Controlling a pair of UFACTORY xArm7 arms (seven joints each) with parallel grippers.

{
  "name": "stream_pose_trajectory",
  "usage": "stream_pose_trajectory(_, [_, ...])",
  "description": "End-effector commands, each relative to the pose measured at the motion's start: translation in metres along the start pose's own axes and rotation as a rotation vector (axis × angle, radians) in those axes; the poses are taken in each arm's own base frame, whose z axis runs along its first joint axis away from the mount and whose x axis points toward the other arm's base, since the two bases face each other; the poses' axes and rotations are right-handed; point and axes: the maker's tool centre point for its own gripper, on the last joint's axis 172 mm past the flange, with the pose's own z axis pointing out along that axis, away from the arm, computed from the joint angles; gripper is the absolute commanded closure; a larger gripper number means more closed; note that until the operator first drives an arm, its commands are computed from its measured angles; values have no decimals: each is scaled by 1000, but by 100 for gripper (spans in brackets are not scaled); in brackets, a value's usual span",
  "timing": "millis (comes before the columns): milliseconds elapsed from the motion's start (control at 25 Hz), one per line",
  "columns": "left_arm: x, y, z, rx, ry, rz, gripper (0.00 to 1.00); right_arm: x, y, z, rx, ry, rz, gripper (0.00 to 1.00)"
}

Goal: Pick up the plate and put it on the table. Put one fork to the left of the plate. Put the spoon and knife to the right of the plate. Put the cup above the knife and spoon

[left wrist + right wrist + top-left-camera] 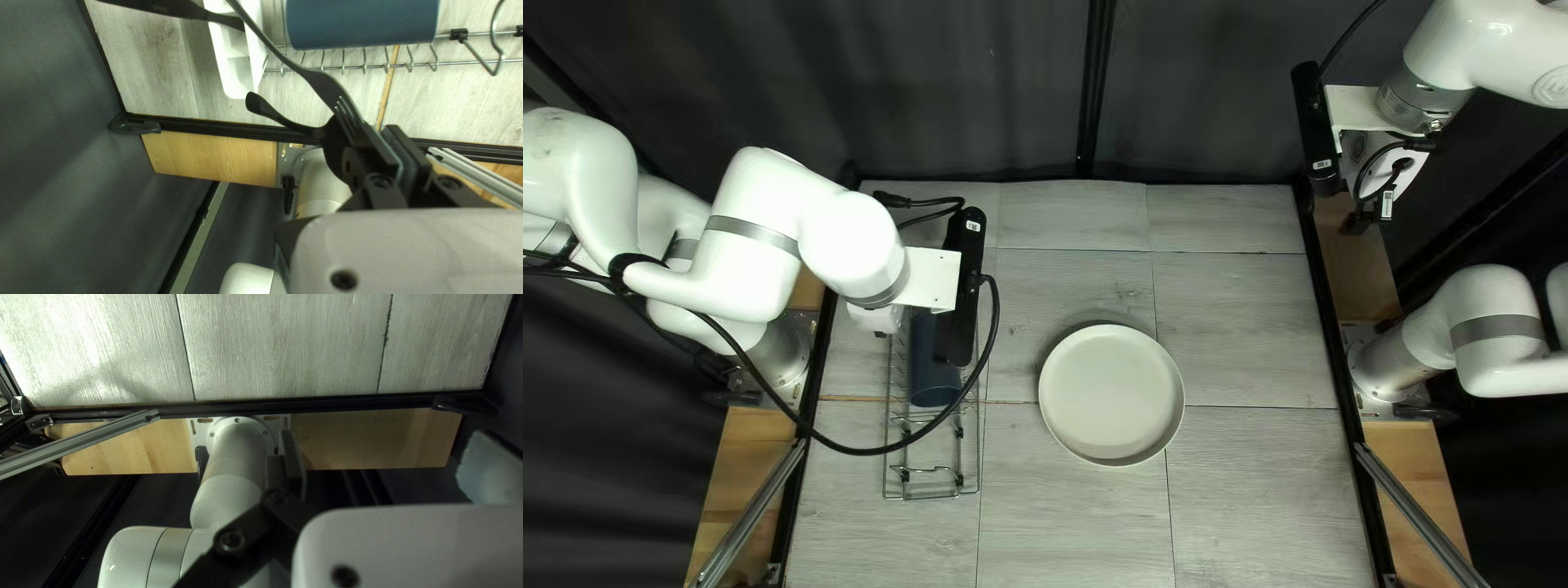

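Observation:
The pale plate (1111,393) lies mid-table. My left gripper (877,318) is over the wire rack; its fingers are hidden in this view. In the left wrist view my left gripper (385,136) has its fingers almost together on a black fork (321,87), whose tines run in at the fingertips. A black spoon (280,117) hangs beside them, its bowl partly hidden. Another dark utensil (163,7) reaches to the white holder (234,60). The blue cup (933,376) lies in the rack. My right gripper (1361,221) is high at the back right; my right gripper (381,463) has empty, spread fingers.
The wire rack (931,497) stands at the left of the table (1263,490), partly beneath my left arm. A black cable (850,449) loops over it. Black rails edge the table, and a dark curtain (991,87) hangs behind it.

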Motion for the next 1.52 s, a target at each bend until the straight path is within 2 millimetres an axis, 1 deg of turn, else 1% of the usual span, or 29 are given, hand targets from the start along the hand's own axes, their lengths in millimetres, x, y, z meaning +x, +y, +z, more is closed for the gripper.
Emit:
stream_pose_trajectory(40, [21,19,-17,6,66,65,100,0,0,0,0,0,0,0])
stream_pose_trajectory(120, [45,36,-29,4,129,158,100,0,0,0,0,0,0,0])
stream_pose_trajectory(160, [51,39,-32,3,147,190,100,0,0,0,0,0,0,0])
stream_pose_trajectory(200, [67,48,-36,4,177,252,100,0,0,0,0,0,0,0])
stream_pose_trajectory(240, [76,54,-38,5,191,282,100,0,0,0,0,0,0,0])
stream_pose_trajectory(320, [104,71,-44,10,233,375,100,0,0,0,0,0,0,0])
stream_pose_trajectory(360, [112,76,-46,14,243,398,100,0,0,0,0,0,0,0])
stream_pose_trajectory(400, [128,88,-49,26,265,443,100,0,0,0,0,0,0,0])
stream_pose_trajectory(440, [135,93,-50,32,276,464,100,0,0,0,0,0,0,0])
stream_pose_trajectory(480, [151,106,-49,48,302,508,100,0,0,0,0,0,0,0])
stream_pose_trajectory(560, [164,115,-46,72,326,553,100,0,0,0,0,0,0,0])
stream_pose_trajectory(600, [173,122,-41,97,344,585,100,0,0,0,0,0,0,0])
stream_pose_trajectory(800, [207,151,-17,187,438,699,100,0,0,0,0,0,0,0])
stream_pose_trajectory(840, [212,153,-13,188,441,709,100,0,0,0,0,0,0,0])
stream_pose_trajectory(1120, [212,153,-13,188,441,709,100,0,0,0,0,0,0,0])
stream_pose_trajectory(1240, [221,152,0,168,389,685,100,0,0,0,0,0,0,0])
stream_pose_trajectory(1360, [232,144,14,190,354,685,100,0,0,0,0,0,0,0])
stream_pose_trajectory(1400, [237,139,21,202,340,685,100,0,0,0,0,0,0,0])
stream_pose_trajectory(1520, [245,133,42,234,310,687,100,0,0,0,0,0,0,0])
